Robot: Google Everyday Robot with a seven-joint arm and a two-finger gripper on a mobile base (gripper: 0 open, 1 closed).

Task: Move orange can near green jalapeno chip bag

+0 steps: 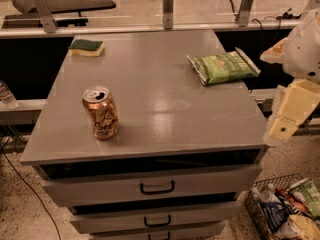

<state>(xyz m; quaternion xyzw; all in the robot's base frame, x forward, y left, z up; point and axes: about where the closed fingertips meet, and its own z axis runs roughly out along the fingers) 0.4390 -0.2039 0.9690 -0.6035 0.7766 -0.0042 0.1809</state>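
Cabinet top point(150, 84): orange can point(101, 112) front-left, green jalapeno chip bag point(223, 67) back-right; claw point(283, 128) off right edge, opening unclear.

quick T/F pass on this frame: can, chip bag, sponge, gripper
1. The orange can stands upright at the front left of the cabinet top. True.
2. The green jalapeno chip bag touches the can. False: it lies apart, at the back right.
3. The sponge sits at the back left corner. True.
4. The gripper is on the can. False: it hangs off the top's right edge, far from the can.
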